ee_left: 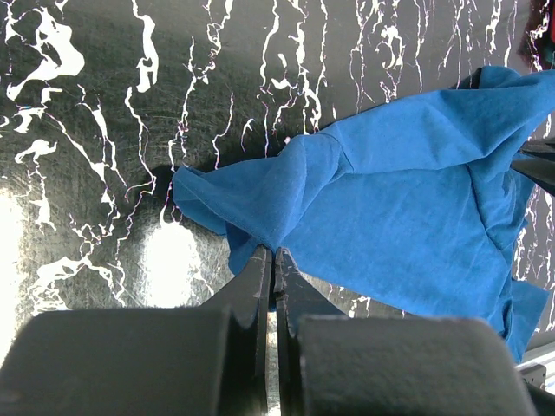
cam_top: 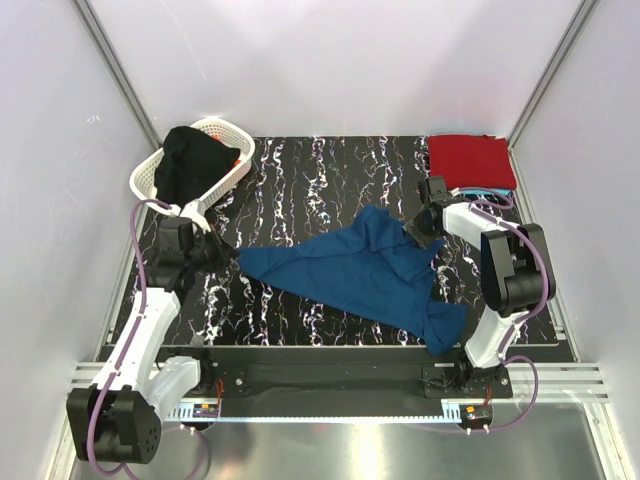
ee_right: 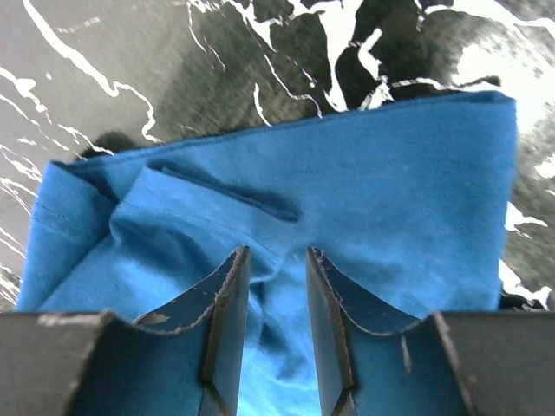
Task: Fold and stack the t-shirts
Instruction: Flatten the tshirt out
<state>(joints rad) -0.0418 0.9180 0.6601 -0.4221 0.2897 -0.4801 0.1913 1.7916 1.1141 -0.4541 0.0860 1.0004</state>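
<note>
Blue t-shirt (cam_top: 360, 275): rumpled, mid-table (cam_top: 300, 170).
Left gripper (ee_left: 274, 253): jaws pressed together, pinching the shirt's left corner.
Right gripper (ee_right: 273, 260): jaws part-spread over the far edge, nothing pinched.
Technique: pinch one edge, then draw apart — taut, flat.

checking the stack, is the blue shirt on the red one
No, the blue shirt lies spread out, apart from the folded red shirt.

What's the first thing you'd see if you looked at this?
A big blue t-shirt sprawls crumpled across the middle of the black marbled table, its left corner pinched by the left end effector. A neatly folded red t-shirt sits at the far right corner, and a white basket holding dark cloth sits at the far left.
</note>
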